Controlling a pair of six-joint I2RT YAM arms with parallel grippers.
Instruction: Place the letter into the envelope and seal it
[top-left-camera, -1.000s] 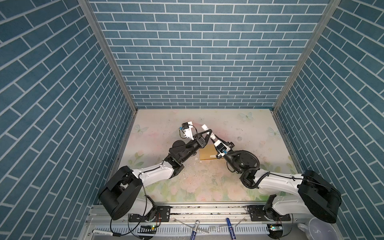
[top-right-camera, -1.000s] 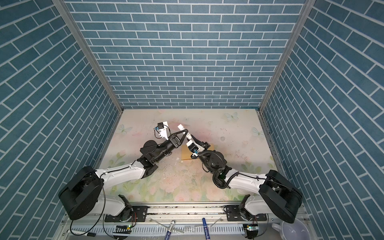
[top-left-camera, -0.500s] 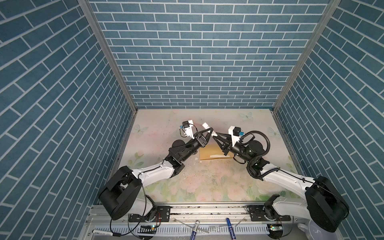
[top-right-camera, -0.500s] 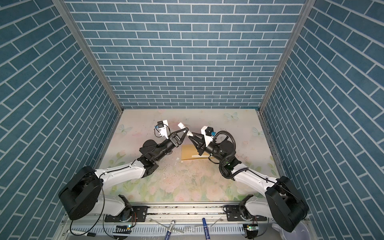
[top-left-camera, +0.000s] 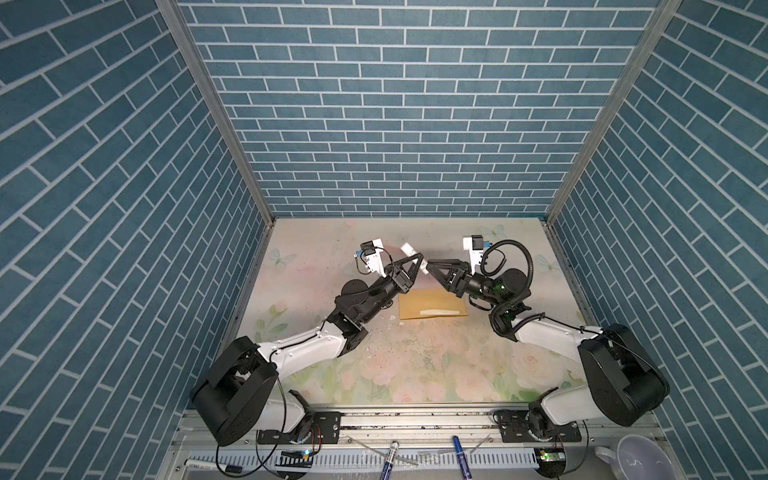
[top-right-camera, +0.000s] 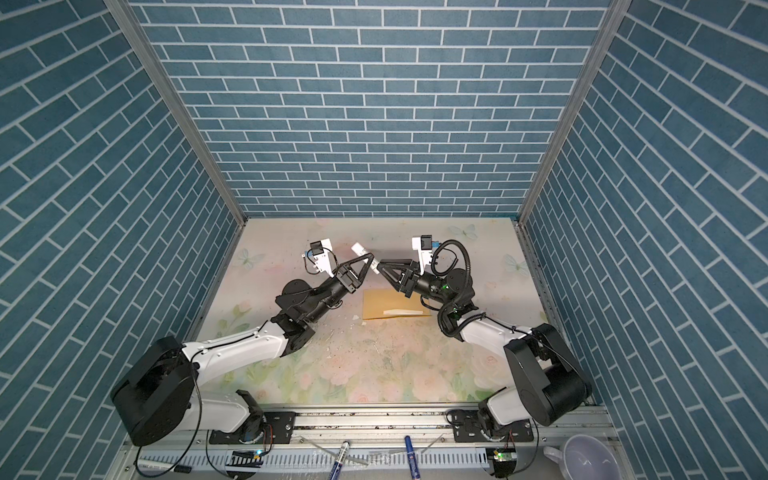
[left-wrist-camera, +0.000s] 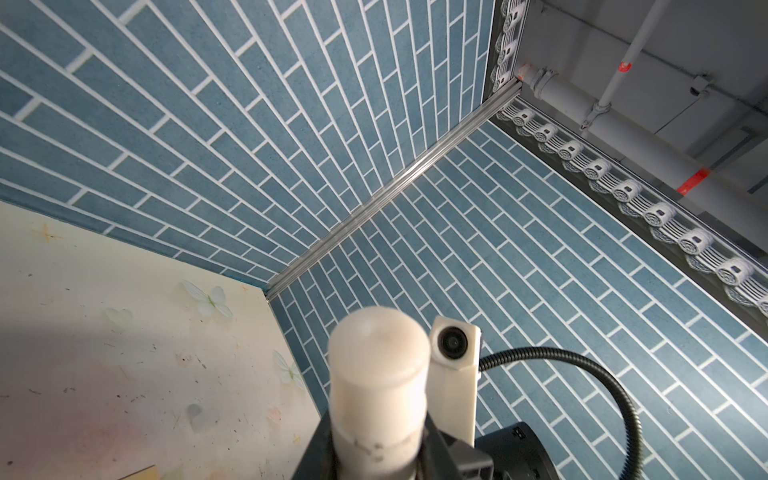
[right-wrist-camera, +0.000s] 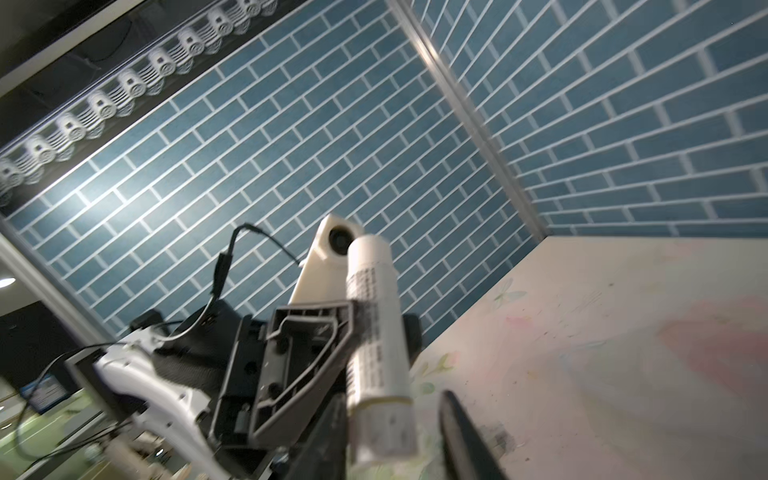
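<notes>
Your left gripper is cut off at the frame edge in the left wrist view; it is clamped on the white glue stick. The right wrist view shows the right gripper with its jaws apart either side of the stick's end. The envelope lies flat on the floral table below both grippers, between blue brick walls. Its pale strip is too small to identify.

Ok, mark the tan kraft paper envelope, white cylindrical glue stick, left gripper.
tan kraft paper envelope (top-left-camera: 419, 302): in a top view, bare left face.
white cylindrical glue stick (right-wrist-camera: 376, 332): right wrist view, printed barrel.
left gripper (top-left-camera: 417, 262): in a top view, between its fingertips.
</notes>
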